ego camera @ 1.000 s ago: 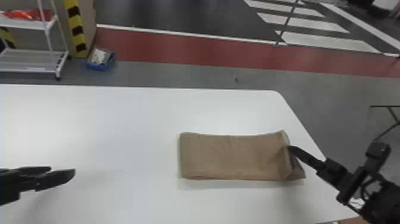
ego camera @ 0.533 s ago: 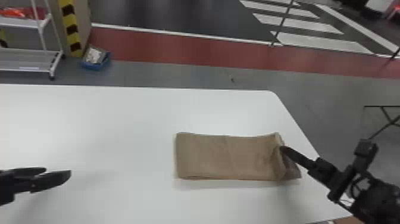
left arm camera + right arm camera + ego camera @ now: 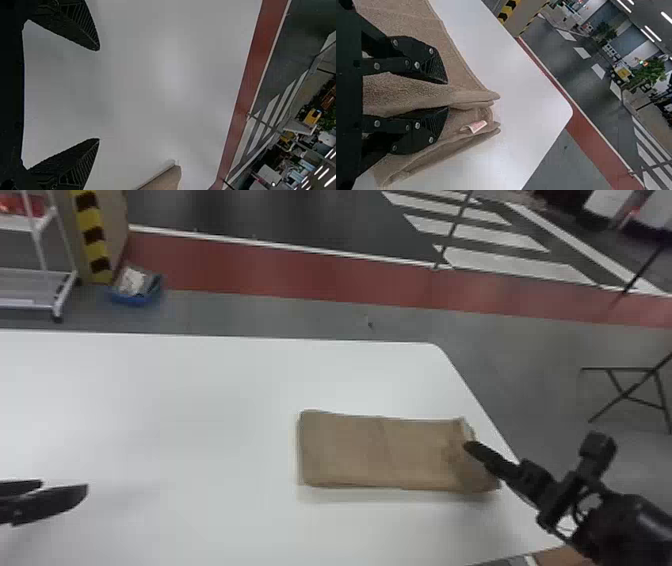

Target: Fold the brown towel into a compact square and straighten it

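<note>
The brown towel, folded into a long rectangle, lies near the right side of the white table. My right gripper is at its right end. In the right wrist view, my right gripper is opening around a raised fold of the towel, whose layered edges and small white label stick out past the fingers. Well left of the towel, my left gripper is held over the table. In the left wrist view, the left gripper has widely parted, unloaded fingers, and a towel corner appears farther off.
The white table has its right edge close beside the towel's right end. Beyond the table on the floor are a blue box and a wheeled shelf at the left, with a folding stand at the right.
The head view has turned somewhat to the right. Measured against the table, the towel and my right gripper are slightly farther right, nearer the table's edge. The left gripper keeps its parted fingers.
</note>
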Action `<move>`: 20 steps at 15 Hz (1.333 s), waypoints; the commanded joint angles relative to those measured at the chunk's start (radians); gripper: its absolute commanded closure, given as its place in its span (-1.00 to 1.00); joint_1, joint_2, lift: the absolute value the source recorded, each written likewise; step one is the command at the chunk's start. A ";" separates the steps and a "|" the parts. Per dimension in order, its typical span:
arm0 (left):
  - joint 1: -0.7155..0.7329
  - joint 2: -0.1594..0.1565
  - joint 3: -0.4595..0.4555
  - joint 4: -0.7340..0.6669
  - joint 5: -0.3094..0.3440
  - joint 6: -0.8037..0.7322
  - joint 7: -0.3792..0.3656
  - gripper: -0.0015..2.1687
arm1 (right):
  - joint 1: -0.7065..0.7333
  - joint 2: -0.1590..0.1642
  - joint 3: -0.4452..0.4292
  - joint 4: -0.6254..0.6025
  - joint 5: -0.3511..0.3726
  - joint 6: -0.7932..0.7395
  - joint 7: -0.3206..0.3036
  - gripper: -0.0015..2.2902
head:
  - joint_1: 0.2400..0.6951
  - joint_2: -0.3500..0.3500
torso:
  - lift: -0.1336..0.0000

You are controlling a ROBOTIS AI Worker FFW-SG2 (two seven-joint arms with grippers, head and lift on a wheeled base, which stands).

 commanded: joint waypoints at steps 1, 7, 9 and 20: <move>0.003 0.002 0.005 0.000 0.000 0.000 0.000 -0.94 | 0.004 -0.013 -0.027 0.012 -0.003 0.001 -0.002 -0.96 | 1.00 -0.92 | -0.86; 0.017 -0.002 0.002 -0.009 0.000 0.000 -0.003 -0.94 | 0.052 -0.085 -0.073 0.006 -0.008 0.056 0.001 -0.93 | 1.00 -1.00 | -0.86; 0.023 -0.002 0.002 -0.014 0.000 0.000 -0.003 -0.94 | 0.052 -0.095 -0.071 0.002 -0.001 0.075 -0.001 -0.93 | 1.00 -1.00 | -0.86; 0.035 0.002 0.023 -0.023 0.003 0.000 -0.006 -0.94 | -0.048 -0.065 0.028 -0.068 0.043 0.210 -0.038 -0.78 | 1.00 -0.99 | -0.86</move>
